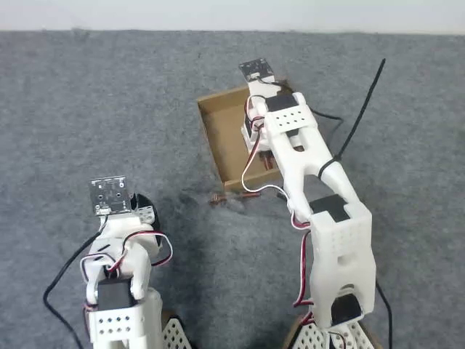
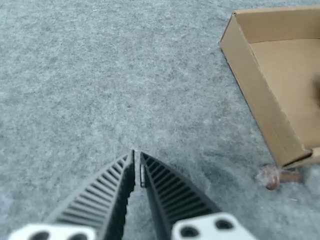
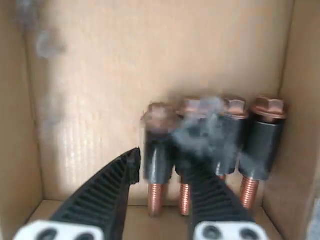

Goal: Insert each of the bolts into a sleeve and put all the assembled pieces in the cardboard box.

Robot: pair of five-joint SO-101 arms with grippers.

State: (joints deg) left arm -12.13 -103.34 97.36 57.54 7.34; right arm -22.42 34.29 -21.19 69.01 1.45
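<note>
The right end effector (image 3: 160, 162) is held only partly open inside the box (image 3: 20, 125), with one assembled piece (image 3: 158, 145) seen between its fingers. Whether either finger touches that piece cannot be told. Four such pieces are laid side by side on the box floor, each made up of a copper bolt passed through a black sleeve, with the hex head at one end and bare thread at the other. The piece between the fingers is the outermost of the row, and the end piece (image 3: 265, 135) on the far side of the row lies just beside a box wall. In the high view the box is placed at about 1 o'clock from the middle of the table (image 1: 87, 94), and the right arm is stretched over its 3 o'clock side. A loose bolt (image 1: 234, 198) is seen on the table at 6 o'clock of the box, just beside the near wall. The left end effector (image 2: 136, 157) is closed to a narrow slit with nothing in it. It is held over the table at about 8 o'clock from the box, well apart from the loose bolt.
</note>
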